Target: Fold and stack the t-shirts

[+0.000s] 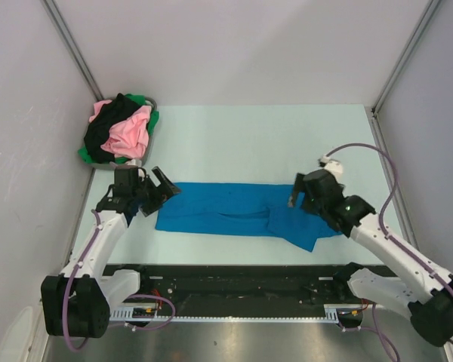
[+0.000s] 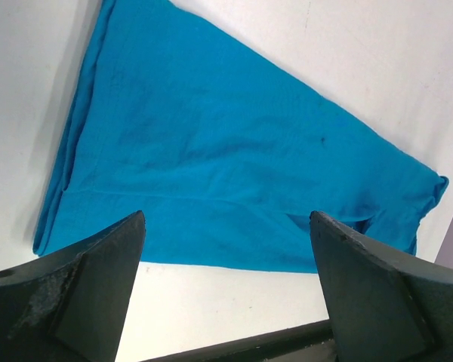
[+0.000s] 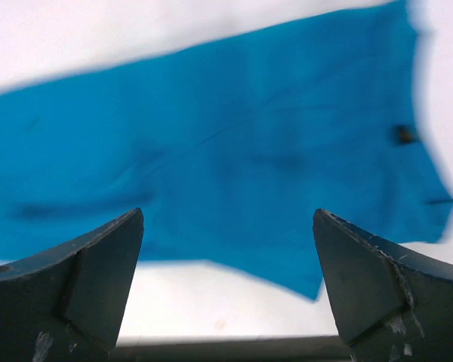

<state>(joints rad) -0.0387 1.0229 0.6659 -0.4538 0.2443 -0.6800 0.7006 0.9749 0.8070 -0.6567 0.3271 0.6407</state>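
Note:
A bright blue t-shirt [image 1: 238, 213] lies folded into a long strip across the middle of the table, one sleeve corner poking out at its near right. My left gripper [image 1: 162, 188] hovers open just above the strip's left end, nothing between its fingers; in the left wrist view the blue t-shirt [image 2: 211, 166] spreads beyond the wide jaws. My right gripper [image 1: 298, 194] stands open over the strip's right end; the right wrist view shows the blue t-shirt [image 3: 226, 151] beyond the empty jaws. Pink [image 1: 130, 134], black [image 1: 109, 124] and green [image 1: 147, 105] t-shirts are heaped in the basket.
A round grey basket [image 1: 136, 161] stands at the back left corner of the table. White walls with metal posts close in the table on the left, back and right. A black rail [image 1: 241, 290] runs along the near edge between the arm bases.

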